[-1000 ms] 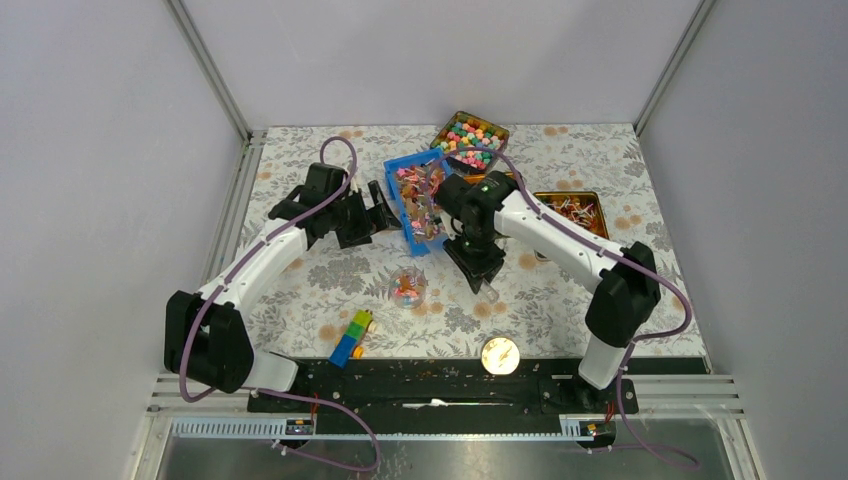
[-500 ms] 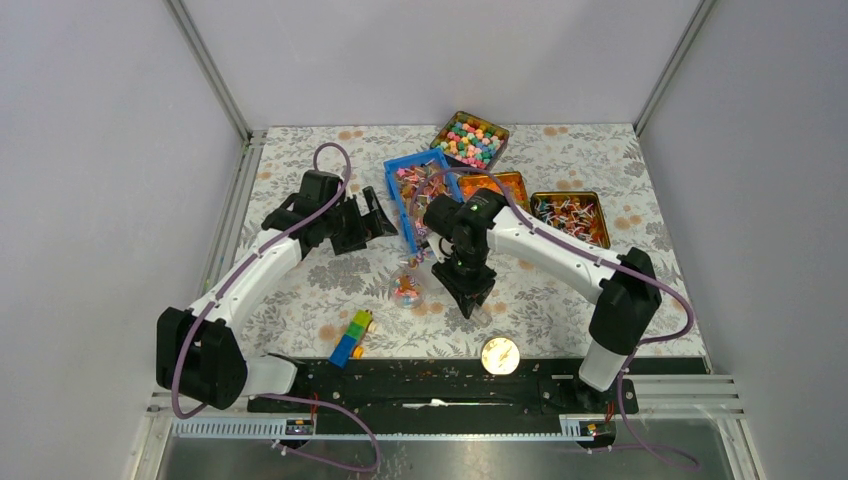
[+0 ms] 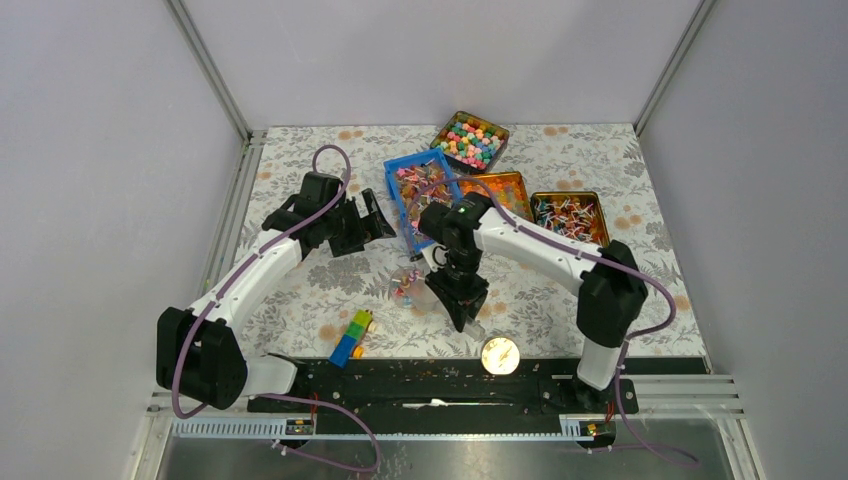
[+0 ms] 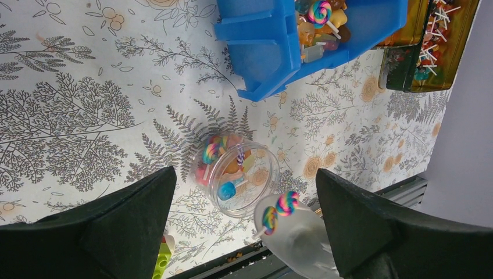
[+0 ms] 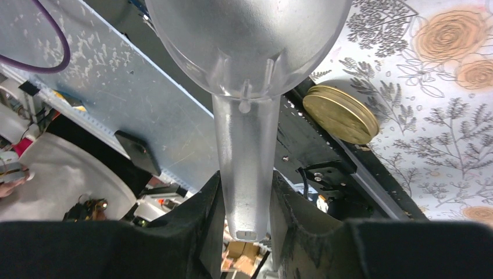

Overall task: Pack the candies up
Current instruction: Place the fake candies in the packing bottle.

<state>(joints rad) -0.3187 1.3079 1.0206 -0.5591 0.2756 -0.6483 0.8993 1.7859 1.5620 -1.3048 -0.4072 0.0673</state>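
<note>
Mixed candies (image 3: pixel 420 188) fill a blue bin (image 4: pixel 261 46); wrapped sweets and a swirl lollipop (image 4: pixel 320 11) show in it. A small clear jar (image 3: pixel 405 288) (image 4: pixel 256 183) lies on the floral table with several candies inside. My right gripper (image 3: pixel 465 305) (image 5: pixel 247 186) is shut on the handle of a clear plastic scoop (image 5: pixel 247 145) (image 4: pixel 308 250). Two rainbow lollipops (image 4: pixel 279 210) rest at the scoop's edge, just beside the jar's mouth. My left gripper (image 3: pixel 378 218) (image 4: pixel 245 174) hangs open left of the bin, holding nothing.
A tin of coloured balls (image 3: pixel 470 140), an orange tin (image 3: pixel 500 185) and a tin of stick sweets (image 3: pixel 570 215) stand at the back right. A gold lid (image 3: pixel 499 355) (image 5: pixel 340 113) and stacked toy bricks (image 3: pixel 352 337) lie near the black front rail.
My right arm has carried the scoop from the blue bin toward the front, down beside the jar. The left arm has barely moved.
</note>
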